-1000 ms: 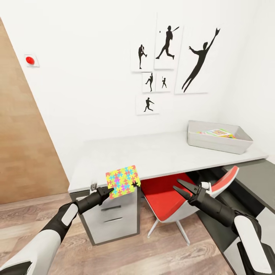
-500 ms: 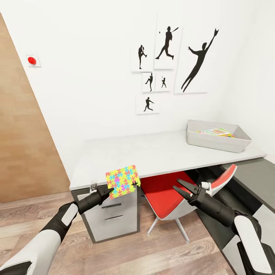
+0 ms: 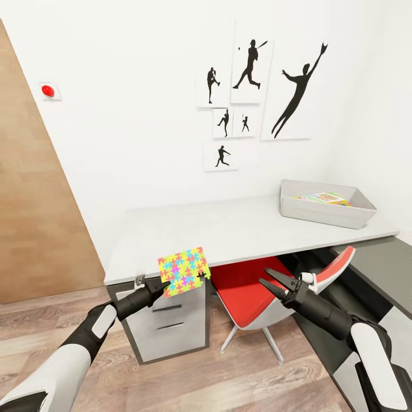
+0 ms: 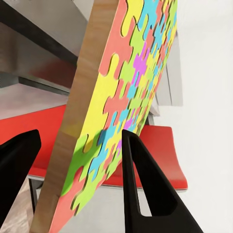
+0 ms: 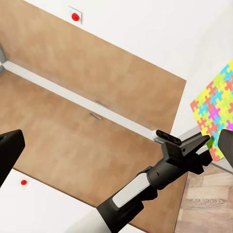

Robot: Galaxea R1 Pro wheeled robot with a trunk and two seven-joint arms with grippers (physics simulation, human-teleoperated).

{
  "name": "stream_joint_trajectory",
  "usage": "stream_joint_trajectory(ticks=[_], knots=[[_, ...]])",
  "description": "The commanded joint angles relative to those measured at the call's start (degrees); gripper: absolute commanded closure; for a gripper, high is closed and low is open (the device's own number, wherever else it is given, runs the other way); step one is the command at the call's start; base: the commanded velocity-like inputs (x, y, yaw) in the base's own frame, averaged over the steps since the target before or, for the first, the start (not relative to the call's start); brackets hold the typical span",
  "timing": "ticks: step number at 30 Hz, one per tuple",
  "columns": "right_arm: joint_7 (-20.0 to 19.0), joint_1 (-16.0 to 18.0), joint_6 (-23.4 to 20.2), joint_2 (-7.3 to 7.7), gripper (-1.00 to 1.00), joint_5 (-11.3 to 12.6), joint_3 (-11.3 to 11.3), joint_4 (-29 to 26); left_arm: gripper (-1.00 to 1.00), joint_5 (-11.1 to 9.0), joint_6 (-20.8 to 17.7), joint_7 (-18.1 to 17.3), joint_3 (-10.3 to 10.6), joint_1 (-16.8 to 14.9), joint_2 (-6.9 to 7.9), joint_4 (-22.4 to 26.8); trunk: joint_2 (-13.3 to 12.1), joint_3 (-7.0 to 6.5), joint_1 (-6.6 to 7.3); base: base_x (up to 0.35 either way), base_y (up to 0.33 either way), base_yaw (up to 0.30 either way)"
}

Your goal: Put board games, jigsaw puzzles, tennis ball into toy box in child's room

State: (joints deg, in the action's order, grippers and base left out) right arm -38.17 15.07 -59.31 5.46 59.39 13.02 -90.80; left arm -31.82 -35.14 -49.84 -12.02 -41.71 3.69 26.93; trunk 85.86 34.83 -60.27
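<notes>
CHILD'S ROOM: I hold a jigsaw puzzle (image 3: 184, 270) by its lower corner in my left claw (image 3: 165, 284), the square tilted up in the air just off the near edge of the bench (image 3: 229, 232). From my left wrist, the black fingers (image 4: 145, 189) sit on either side of the thick wooden-edged board, closed on it close to its corner. My right claw (image 3: 269, 285) hangs spread wide and empty above the red chair (image 3: 252, 297) tucked under the bench.

The toy box (image 3: 326, 213) stands at the far right end of the bench, well apart from the puzzle, with some bright printed flat thing already lying in it; I cannot tell from here which toy that is. The rest of the bench top looks bare.

The risk, as I judge it, is in the grip: so little of the board lies between my fingers that a quick swing toward the box could let it pivot or slip out onto the floor or the chair. The carry also runs across my right arm and along the bench edge, so the board could clip either one. Released too high or askew, it could catch the box's sloping side and end up propped on the rim.
</notes>
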Motion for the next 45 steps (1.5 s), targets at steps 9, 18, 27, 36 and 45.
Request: stream_joint_trajectory(ticks=[9, 18, 27, 36, 45], knots=[[-0.31, 0.05, -0.22, -0.01, -1.00, -0.24, 0.07, 0.05, 1.00, -0.18, -0.37, -0.23, -0.18, -0.04, 0.00, 0.15, 0.03, 0.05, 0.00, 0.000, 0.000, 0.000], [-0.32, 0.05, -0.19, -0.01, -1.00, -0.24, 0.07, 0.09, 1.00, -0.17, -0.45, -0.26, -0.11, -0.04, -0.08, 0.38, -2.78, -1.20, 1.54, 0.000, 0.000, 0.000], [-0.32, 0.05, -0.19, -0.01, -1.00, -0.24, 0.07, 0.09, 1.00, -0.17, -0.53, -0.28, -0.03, -0.04, -0.04, 0.57, -6.39, -2.82, 3.52, 0.000, 0.000, 0.000], [-0.24, 0.05, -0.11, -0.09, -1.00, -0.45, 0.07, 0.18, 1.00, -0.18, -0.91, -1.13, 0.29, -0.04, -0.02, 0.58, -10.00, -4.44, 5.49, 0.000, 0.000, 0.000], [-0.24, 0.05, -0.10, -0.09, -1.00, -0.50, 0.07, 0.18, 1.00, -0.12, -5.31, -4.81, 0.53, -0.04, -0.01, 0.81, -13.61, -6.05, 7.47, 0.000, 0.000, 0.000]])
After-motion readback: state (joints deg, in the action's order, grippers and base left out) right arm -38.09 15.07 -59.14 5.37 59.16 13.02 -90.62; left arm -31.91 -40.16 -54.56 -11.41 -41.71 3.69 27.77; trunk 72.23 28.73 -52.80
